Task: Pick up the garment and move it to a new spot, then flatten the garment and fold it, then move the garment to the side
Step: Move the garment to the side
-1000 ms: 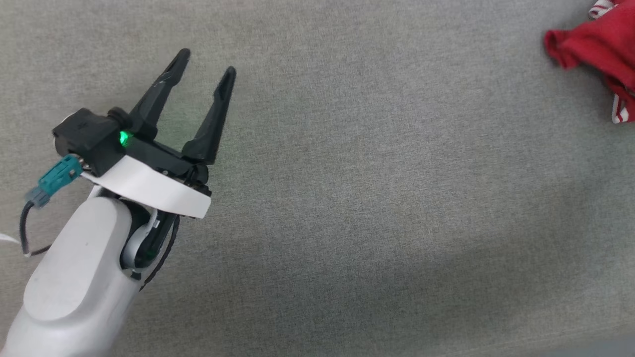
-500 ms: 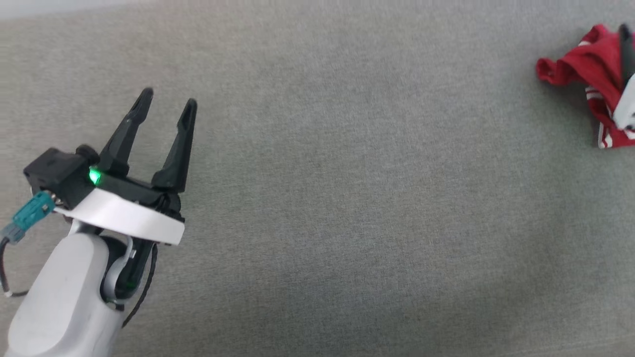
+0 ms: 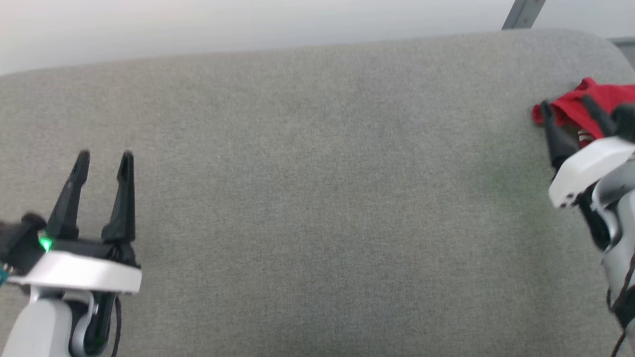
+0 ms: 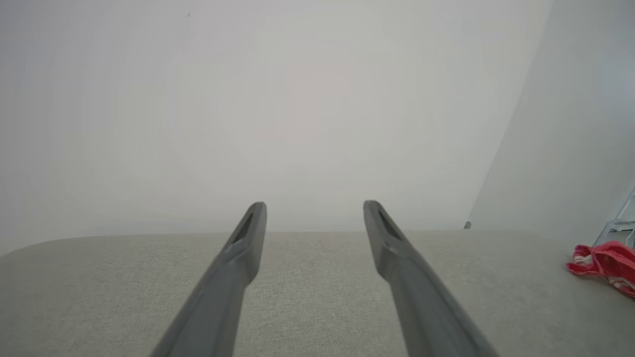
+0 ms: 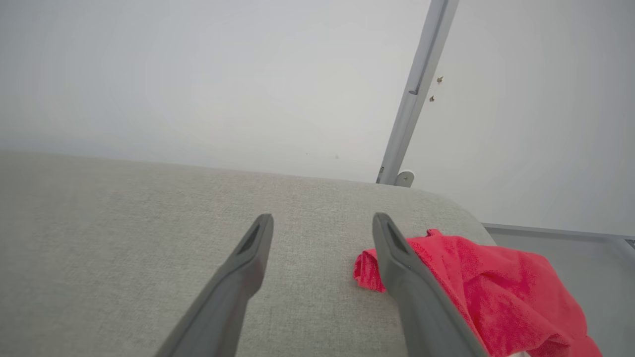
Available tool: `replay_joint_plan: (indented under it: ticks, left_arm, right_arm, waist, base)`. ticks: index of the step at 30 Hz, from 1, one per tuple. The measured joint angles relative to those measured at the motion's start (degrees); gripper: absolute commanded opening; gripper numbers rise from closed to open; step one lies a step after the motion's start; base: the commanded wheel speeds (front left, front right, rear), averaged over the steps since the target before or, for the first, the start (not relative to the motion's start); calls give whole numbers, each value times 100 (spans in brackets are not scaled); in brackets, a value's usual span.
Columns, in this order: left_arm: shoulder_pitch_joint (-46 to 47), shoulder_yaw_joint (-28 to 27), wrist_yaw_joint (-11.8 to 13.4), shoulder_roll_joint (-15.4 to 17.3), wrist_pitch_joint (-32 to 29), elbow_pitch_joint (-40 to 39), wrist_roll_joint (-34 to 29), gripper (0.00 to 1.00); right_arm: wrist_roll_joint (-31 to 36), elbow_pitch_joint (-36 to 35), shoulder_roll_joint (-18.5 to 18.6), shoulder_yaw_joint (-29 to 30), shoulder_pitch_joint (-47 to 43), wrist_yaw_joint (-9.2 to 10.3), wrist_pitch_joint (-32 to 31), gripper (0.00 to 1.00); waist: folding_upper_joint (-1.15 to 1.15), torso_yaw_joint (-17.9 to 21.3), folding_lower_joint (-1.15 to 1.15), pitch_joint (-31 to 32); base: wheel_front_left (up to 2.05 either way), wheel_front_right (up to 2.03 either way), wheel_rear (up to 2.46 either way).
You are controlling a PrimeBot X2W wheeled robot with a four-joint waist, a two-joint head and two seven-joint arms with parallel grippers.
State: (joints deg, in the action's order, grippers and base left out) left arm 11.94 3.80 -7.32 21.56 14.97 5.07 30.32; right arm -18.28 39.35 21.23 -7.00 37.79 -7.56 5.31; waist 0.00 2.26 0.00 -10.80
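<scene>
- One red garment [image 3: 603,96], crumpled, at the grey fabric table's [image 3: 317,198] far right rounded corner, close to the edge.
- Two grippers: left fingers [image 3: 124,198] spread wide, empty, well apart from the garment.
- Right fingers [image 3: 554,134] spread wide, empty, one tip over the garment's left end.
- Wide bare table between them.

The garment [image 3: 568,110] was red; the surface [image 3: 317,198] flecked grey; the wall [image 3: 198,25] off-white; the left gripper [image 3: 104,158] black, its light [image 3: 45,244] green.

One garment [image 3: 570,109] is being counted at the far right corner of one cushion [image 3: 317,198], with two grippers, left gripper [image 3: 105,156] and right gripper [image 3: 567,102], and one metal post [image 3: 523,12].
</scene>
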Motion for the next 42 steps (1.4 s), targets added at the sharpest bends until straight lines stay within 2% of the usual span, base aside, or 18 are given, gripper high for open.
replay_joint_plan:
  ticks: [7, 17, 26, 42]
  left_arm:
    - [-894, -602, -1, -253, -1, -299, -265, 100]
    - [-1913, -939, -1, -469, -1, -469, -305, 100]
    - [-2470, -936, -1, -492, -1, -398, -256, 100]
    - [-2655, -962, -1, -614, -1, -365, -211, 100]
  right_arm:
    - [-27, -555, -230, 55, -693, 0, 396, 100]
    - [143, -1354, -588, 552, -1867, 0, 795, 100]
    - [315, -2071, -979, 971, -3002, 5, 915, 100]
    - [423, -2665, -1437, 1254, -4058, 5, 943, 100]
  waist:
    - [0, -8, 0, 369]
    - [0, -66, 0, 796]
    - [0, -204, 0, 1109]
    - [0, -313, 0, 1367]
  base:
    - [0, 0, 0]
    - [0, 0, 0]
    - [0, 0, 0]
    - [0, 0, 0]
